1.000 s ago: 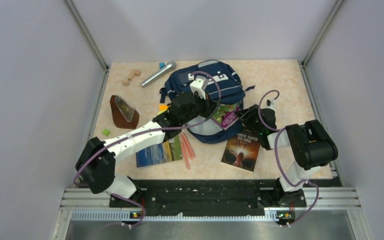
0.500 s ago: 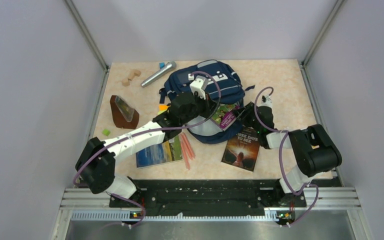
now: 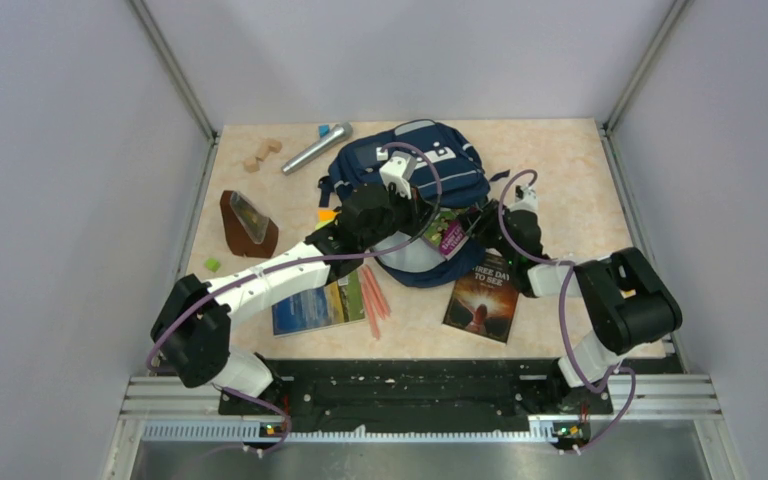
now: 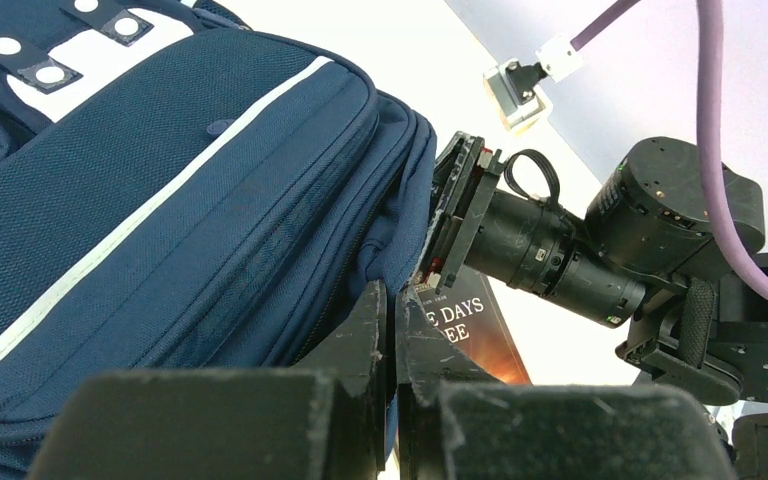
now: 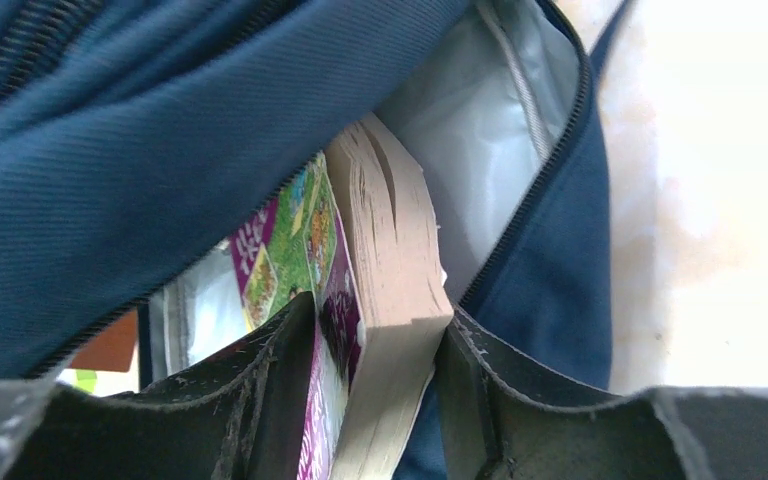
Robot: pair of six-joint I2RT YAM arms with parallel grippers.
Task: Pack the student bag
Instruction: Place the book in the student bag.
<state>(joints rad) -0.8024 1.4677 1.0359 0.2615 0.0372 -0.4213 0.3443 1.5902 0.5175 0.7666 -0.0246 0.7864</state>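
The navy student bag [image 3: 415, 170] lies at the back middle of the table, its grey-lined mouth open toward the front. My left gripper [image 4: 397, 300] is shut on the bag's opening flap [image 4: 390, 260] and holds it up. My right gripper [image 5: 370, 345] is shut on a purple and green paperback [image 5: 380, 270] whose far end is inside the bag's mouth. In the top view the paperback [image 3: 450, 232] lies between the two grippers at the opening. The bag [image 5: 160, 120] arches over the book in the right wrist view.
A dark book titled "Three Days to See" [image 3: 484, 297] lies beside the right arm. A landscape-cover book [image 3: 315, 303] and orange pencils [image 3: 373, 292] lie under the left arm. A silver microphone [image 3: 316, 147], wooden blocks [image 3: 261, 153] and a brown wedge stand [image 3: 247, 223] sit at the back left.
My right gripper has moved left toward the bag, carrying the paperback further into the opening. The left gripper has kept holding the flap in place.
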